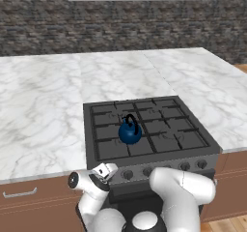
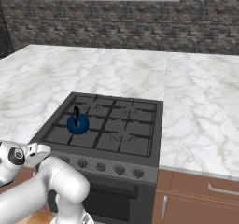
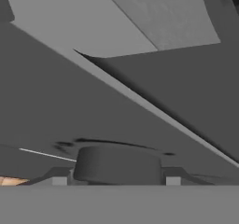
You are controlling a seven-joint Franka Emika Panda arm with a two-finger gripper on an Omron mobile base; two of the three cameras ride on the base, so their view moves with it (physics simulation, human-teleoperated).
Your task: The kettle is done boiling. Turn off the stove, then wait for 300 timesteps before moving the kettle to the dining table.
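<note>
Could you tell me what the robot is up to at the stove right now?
The white arm has its pincer down at the front of the stove, set on either side of a round knob at the left end of the knob row, apparently to turn the burner off. The blue kettle sits untouched on the grates, on the stove's left side. Marble counter surrounds the stove.
</note>
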